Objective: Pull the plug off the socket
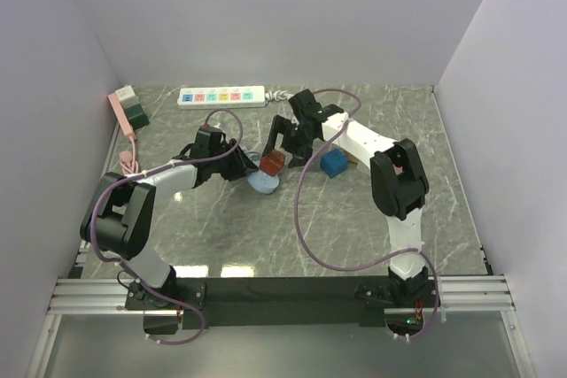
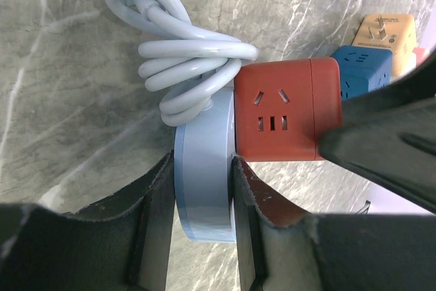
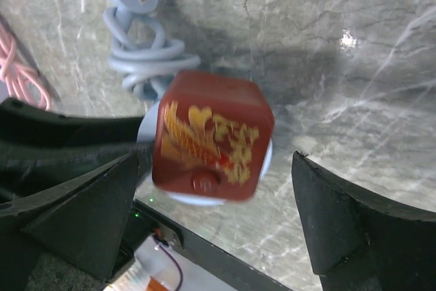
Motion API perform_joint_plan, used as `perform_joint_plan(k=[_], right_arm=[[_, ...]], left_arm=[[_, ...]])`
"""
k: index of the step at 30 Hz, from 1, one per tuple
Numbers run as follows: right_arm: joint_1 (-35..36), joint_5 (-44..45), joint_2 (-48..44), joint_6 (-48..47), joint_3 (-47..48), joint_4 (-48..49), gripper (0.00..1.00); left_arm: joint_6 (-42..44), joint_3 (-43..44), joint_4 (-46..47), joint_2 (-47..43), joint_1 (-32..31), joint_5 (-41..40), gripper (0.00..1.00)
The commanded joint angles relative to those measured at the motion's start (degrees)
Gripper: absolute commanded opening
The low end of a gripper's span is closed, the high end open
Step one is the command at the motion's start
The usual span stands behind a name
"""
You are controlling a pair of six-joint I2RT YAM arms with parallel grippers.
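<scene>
The left gripper (image 2: pixel 202 189) clamps the blue socket (image 2: pixel 204 141) beneath the red cube (image 3: pixel 211 134) to brace it. The right gripper (image 3: pixel 216 168) straddles the cube with its fingers wide, apparently poised to grasp.

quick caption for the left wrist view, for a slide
Left hand clamps the pale blue round socket edge-on, a red cube plug seated against its face, coiled cord beyond.

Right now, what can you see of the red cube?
The red cube is matte plastic with rounded corners and a seam. One face has outlet slots, another a gold pattern and button. It sits against the face of the blue disc, which the left pincer grips edgewise. The right pincer stands open around it.
</scene>
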Motion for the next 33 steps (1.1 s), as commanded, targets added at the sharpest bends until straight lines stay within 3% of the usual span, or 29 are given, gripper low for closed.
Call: perform_joint_plan(k=[1,5,8,9,12,13,18,25,33], right_arm=[[1.2,-0.6,1.4,3.0,3.0,0.2,0.99],[1.8,-2.0,4.3,3.3,3.4,0.8,0.94],[2.3,-3.5,5.3,3.1,2.6,1.7,0.81],[2.2,-4.3,5.3,3.1,2.0,2.1,0.63],[2.3,-6.0,4.6,2.7,0.1,4.0,0.25],[2.2,-6.5,4.5,1.4,0.6,3.2,0.02],[-0.6,-11.5,4.6,-6.4,7.1,-3.0,0.00],[-7.4,-21.4,8.7,-23.3,22.7,-20.3,0.00],[-8.3,-17.6,4.6,-22.3,16.6,-17.4,0.00]], left_arm=[[0.2,1.2,-0.4,-2.2,-1.2,-1.2,0.00],[-0.3,1.3,-0.1,-2.3,-1.7,-1.7,0.00],[-0.4,1.3,0.0,-2.5,-2.0,-2.2,0.00],[-0.4,1.2,0.0,-2.5,-2.0,-2.4,0.00],[-0.3,0.8,0.0,-2.5,-2.0,-2.8,0.00],[0.0,0.7,-0.1,-2.4,-2.0,-3.0,0.00],[0.7,-0.8,-0.7,-1.7,-2.0,-4.5,0.00],[1.8,-3.0,-2.3,0.1,-2.0,-5.3,0.00],[1.6,-1.1,-1.8,1.2,-2.0,-4.6,0.00]])
